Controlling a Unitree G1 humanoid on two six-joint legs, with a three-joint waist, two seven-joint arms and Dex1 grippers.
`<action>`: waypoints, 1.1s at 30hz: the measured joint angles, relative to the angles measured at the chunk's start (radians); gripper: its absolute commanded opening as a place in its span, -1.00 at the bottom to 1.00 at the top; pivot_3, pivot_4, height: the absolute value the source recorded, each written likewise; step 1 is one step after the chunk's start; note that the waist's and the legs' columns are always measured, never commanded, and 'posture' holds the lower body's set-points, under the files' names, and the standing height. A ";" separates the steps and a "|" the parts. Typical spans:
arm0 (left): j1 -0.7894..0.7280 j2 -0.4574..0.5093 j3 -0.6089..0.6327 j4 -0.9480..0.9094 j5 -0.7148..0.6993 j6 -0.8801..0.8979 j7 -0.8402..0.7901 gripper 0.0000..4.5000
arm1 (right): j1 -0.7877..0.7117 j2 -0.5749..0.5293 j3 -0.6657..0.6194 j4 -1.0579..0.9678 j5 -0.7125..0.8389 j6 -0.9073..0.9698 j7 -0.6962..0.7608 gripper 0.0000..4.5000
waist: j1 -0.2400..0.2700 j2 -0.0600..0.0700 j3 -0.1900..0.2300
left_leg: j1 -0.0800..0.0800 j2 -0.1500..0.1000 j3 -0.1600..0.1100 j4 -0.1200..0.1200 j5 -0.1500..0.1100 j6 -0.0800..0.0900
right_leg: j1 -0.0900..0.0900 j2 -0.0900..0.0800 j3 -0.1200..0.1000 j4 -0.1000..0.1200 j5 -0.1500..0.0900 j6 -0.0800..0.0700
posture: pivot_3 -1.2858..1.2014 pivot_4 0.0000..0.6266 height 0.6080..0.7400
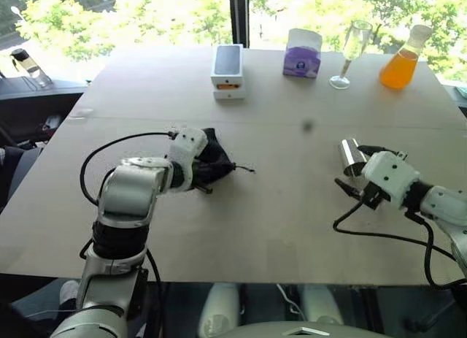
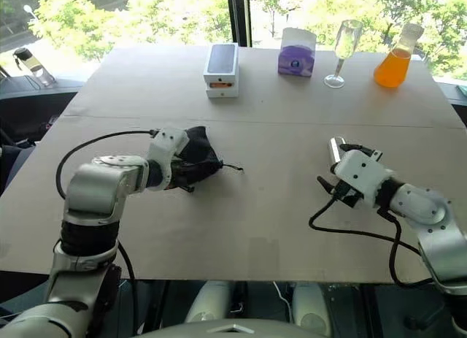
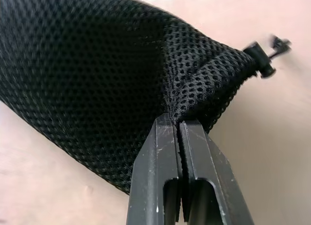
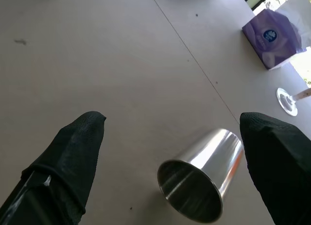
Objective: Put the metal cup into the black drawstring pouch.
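Note:
The black drawstring pouch [image 1: 217, 158] lies on the left half of the table [image 1: 263, 228], its cord end trailing to the right. My left gripper [image 3: 178, 121] is shut on a fold of the pouch's mesh fabric [image 3: 97, 64] near the gathered mouth. The metal cup [image 4: 204, 181] lies on its side on the right half of the table, open mouth turned towards my right wrist. My right gripper [image 4: 172, 119] is open wide, with one finger on each side of the cup [image 1: 352, 155] and neither touching it.
Along the far edge stand a white phone box [image 1: 228, 70], a purple tissue box [image 1: 302, 53], a clear champagne glass [image 1: 352, 52] and a flask of orange liquid [image 1: 403, 60]. Black cables trail from both wrists across the table.

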 measured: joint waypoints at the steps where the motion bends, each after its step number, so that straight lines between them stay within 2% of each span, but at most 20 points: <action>1: -0.005 -0.003 0.000 -0.001 -0.012 0.007 -0.002 -0.98 | -0.002 -0.001 0.000 0.003 -0.006 0.000 0.000 1.00 | 0.000 0.000 0.000 | 0.000 0.000 0.000 0.000 0.000 0.000 | 0.000 0.000 0.000 0.000 0.000 0.000 | 0.03 -0.52 0.96; 6: -0.079 -0.091 0.038 0.071 -0.166 0.044 0.031 -0.98 | -0.026 -0.021 0.013 0.090 -0.031 -0.036 0.041 1.00 | -0.001 -0.001 0.001 | 0.000 0.000 0.000 0.001 0.000 0.000 | 0.001 0.000 0.000 0.000 0.000 0.000 | 0.03 -0.52 0.96; 12: -0.141 -0.139 0.069 0.178 -0.322 0.046 0.136 -0.98 | -0.105 -0.026 0.044 0.169 -0.083 -0.034 0.046 1.00 | -0.004 -0.001 0.001 | 0.001 0.000 0.000 0.001 0.000 0.000 | 0.001 0.000 0.001 0.001 0.001 -0.002 | 0.03 -0.52 0.96; 16: -0.169 -0.169 0.071 0.216 -0.389 0.046 0.237 -0.98 | -0.150 0.008 0.034 0.178 -0.078 0.058 0.032 1.00 | -0.001 -0.002 0.002 | 0.001 0.000 0.000 0.001 0.000 0.000 | 0.001 0.000 0.001 0.000 0.002 -0.003 | 0.03 -0.52 0.96; 20: -0.192 -0.249 0.107 0.253 -0.420 0.046 0.357 -0.98 | -0.172 0.158 -0.092 0.035 0.125 0.481 0.010 1.00 | 0.001 -0.002 0.002 | 0.000 0.000 -0.002 0.001 0.000 0.000 | 0.001 -0.001 -0.001 0.000 0.003 -0.004 | 0.03 -0.52 0.96; 23: -0.200 -0.286 0.119 0.259 -0.438 0.046 0.430 -0.98 | -0.225 0.293 -0.290 -0.132 0.282 0.898 -0.001 1.00 | 0.000 -0.002 0.002 | 0.000 0.000 -0.002 0.001 0.000 0.000 | 0.001 -0.001 -0.001 0.000 0.003 -0.004 | 0.03 -0.52 0.96; 25: -0.202 -0.293 0.120 0.259 -0.457 0.046 0.457 -0.98 | -0.251 0.375 -0.394 -0.213 0.338 1.084 -0.009 1.00 | -0.001 -0.002 0.002 | 0.000 0.000 -0.003 0.001 0.000 0.000 | 0.002 -0.001 -0.002 0.001 0.003 -0.004 | 0.03 -0.52 0.96; 26: -0.202 -0.294 0.122 0.259 -0.465 0.046 0.468 -0.98 | -0.254 0.410 -0.429 -0.243 0.365 1.141 -0.015 1.00 | -0.001 -0.002 0.002 | 0.000 0.000 -0.003 0.001 0.000 0.000 | 0.002 -0.001 -0.002 0.001 0.003 -0.004 | 0.03 -0.52 0.96; 28: -0.202 -0.292 0.138 0.261 -0.484 0.046 0.491 -0.98 | -0.248 0.549 -0.509 -0.293 0.417 1.209 -0.073 1.00 | -0.002 -0.001 0.001 | 0.001 0.000 -0.004 0.001 0.000 0.000 | 0.002 -0.001 -0.002 0.001 0.003 -0.004 | 0.03 -0.52 0.96; 29: -0.201 -0.289 0.143 0.264 -0.494 0.046 0.502 -0.98 | -0.248 0.629 -0.534 -0.300 0.425 1.221 -0.115 1.00 | -0.003 -0.001 0.001 | 0.001 0.000 -0.003 0.001 0.000 0.000 | 0.002 0.000 -0.002 0.001 0.003 -0.004 | 0.03 -0.52 0.96; 30: -0.201 -0.287 0.145 0.275 -0.511 0.046 0.513 -0.98 | -0.266 0.774 -0.582 -0.303 0.422 1.227 -0.203 1.00 | -0.004 0.000 0.002 | 0.001 0.000 -0.003 0.001 0.000 0.000 | 0.002 -0.001 -0.001 0.001 0.003 -0.004 | 0.03 -0.52 0.96; 33: -0.197 -0.273 0.146 0.283 -0.526 0.046 0.531 -0.98 | -0.318 0.856 -0.614 -0.303 0.392 1.226 -0.309 1.00 | -0.002 0.002 0.003 | 0.000 -0.002 -0.003 0.001 0.000 0.000 | 0.001 -0.001 -0.001 0.001 0.003 -0.004 | 0.03 -0.52 0.96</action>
